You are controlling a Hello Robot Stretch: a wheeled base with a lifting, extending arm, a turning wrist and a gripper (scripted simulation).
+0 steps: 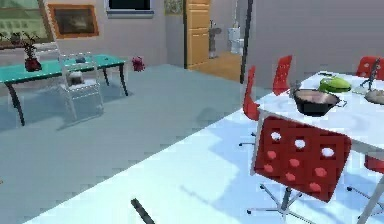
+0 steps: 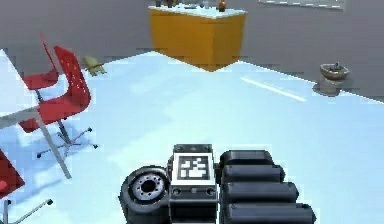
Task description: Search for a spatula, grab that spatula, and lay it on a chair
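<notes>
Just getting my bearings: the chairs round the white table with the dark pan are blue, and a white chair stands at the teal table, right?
Not quite. The forward view shows that the chairs round the white table with the dark pan are red, not blue. A white chair does stand at the teal table.

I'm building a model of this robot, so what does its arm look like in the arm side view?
The arm is black and boxy, made of stacked blocks with rounded edges. Next to the blocks is a white square marker with black marks, set on a black mount. Left of the marker is a round black part with a grey hub.
</notes>
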